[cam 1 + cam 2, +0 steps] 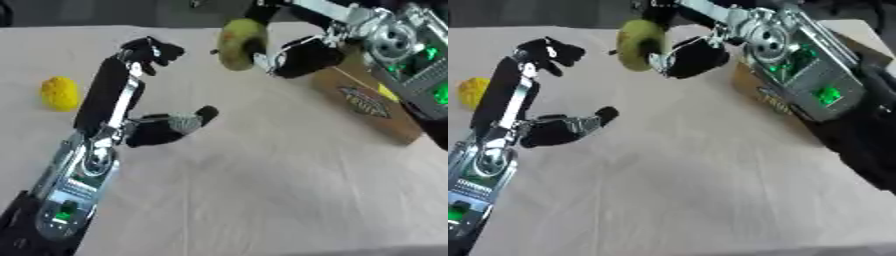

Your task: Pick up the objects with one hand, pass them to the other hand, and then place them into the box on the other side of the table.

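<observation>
A: So where is the task standing right now?

B: Roughly midway, I am judging. The right robot hand (302, 56) is curling its fingers around a yellow-green round object (241, 44) and is holding it up in the air, above the far part of the surface (262, 190), just beside the box (372, 102).

A: And the left robot hand?

B: The left robot hand (140, 90) is hanging open, fingers raised and thumb spread, grasping nothing. It is sitting near the middle-left, apart from the held object, with a clear gap between them.

A: So the pass is looking done?

B: It is looking that way, since the object is sitting in the hand on the box's side, though I am only inferring that from how things are lying. What I am not seeing is the object inside the box; it is hovering to the box's left, not over the opening as far as I can tell.

A: Anything left on the surface?

B: Yes, a yellow bumpy ball (59, 93) is lying at the far left edge, close beside the back of the left hand. That one is waiting for its own pickup, handover and drop.

A: So what is remaining?

B: Carrying the held object over the box, releasing it, then running the whole cycle for the yellow one.
</observation>
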`<state>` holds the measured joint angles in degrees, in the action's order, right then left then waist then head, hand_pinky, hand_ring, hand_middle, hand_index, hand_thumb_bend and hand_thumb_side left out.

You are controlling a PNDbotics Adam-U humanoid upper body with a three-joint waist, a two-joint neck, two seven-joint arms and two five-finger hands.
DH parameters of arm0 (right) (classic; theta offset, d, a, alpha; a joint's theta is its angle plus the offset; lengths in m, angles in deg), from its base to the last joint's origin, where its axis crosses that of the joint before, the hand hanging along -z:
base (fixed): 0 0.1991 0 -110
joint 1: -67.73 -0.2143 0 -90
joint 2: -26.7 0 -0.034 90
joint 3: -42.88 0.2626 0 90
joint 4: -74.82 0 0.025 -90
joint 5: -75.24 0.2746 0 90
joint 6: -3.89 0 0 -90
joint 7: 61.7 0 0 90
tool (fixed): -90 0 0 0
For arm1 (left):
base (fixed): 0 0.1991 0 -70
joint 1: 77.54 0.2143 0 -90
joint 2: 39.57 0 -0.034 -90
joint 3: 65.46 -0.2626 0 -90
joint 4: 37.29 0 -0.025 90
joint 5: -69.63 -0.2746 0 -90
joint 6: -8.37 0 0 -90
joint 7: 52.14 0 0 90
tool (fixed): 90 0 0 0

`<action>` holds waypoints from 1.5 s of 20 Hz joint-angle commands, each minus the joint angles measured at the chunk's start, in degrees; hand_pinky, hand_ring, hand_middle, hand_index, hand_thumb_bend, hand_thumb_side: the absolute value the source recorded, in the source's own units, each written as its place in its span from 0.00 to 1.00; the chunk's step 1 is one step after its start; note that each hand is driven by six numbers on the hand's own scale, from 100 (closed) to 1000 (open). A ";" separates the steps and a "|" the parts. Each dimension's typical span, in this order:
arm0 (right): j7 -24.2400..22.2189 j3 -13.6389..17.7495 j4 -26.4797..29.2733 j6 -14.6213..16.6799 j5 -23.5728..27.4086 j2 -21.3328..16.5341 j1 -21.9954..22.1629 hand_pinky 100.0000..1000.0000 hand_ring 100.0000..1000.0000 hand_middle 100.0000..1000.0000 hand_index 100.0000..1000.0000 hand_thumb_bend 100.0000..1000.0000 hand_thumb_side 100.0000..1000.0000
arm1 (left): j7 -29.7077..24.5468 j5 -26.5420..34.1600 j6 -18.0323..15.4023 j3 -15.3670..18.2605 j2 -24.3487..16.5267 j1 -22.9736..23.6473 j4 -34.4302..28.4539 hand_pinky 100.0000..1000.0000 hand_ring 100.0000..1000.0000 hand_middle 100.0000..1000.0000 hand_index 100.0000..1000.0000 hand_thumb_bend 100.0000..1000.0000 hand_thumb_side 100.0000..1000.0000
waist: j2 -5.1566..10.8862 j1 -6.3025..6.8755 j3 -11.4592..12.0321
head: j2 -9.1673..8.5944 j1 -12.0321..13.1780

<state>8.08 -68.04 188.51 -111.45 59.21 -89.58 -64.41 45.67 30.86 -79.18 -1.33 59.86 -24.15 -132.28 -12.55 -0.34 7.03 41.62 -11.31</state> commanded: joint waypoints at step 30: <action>24.43 18.69 -21.57 -0.54 4.48 -15.78 20.78 0.95 0.69 0.51 0.66 0.00 0.11 | 2.63 6.22 7.56 9.92 -15.21 4.44 -9.36 0.50 0.54 0.51 0.67 0.58 0.28 | 0.01 1.78 1.27 | -4.15 -7.18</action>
<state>31.89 -50.37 167.69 -112.11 64.28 -103.36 -42.97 48.06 36.55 -71.92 7.62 46.41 -19.19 -140.23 -13.25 1.56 8.31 38.41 -18.21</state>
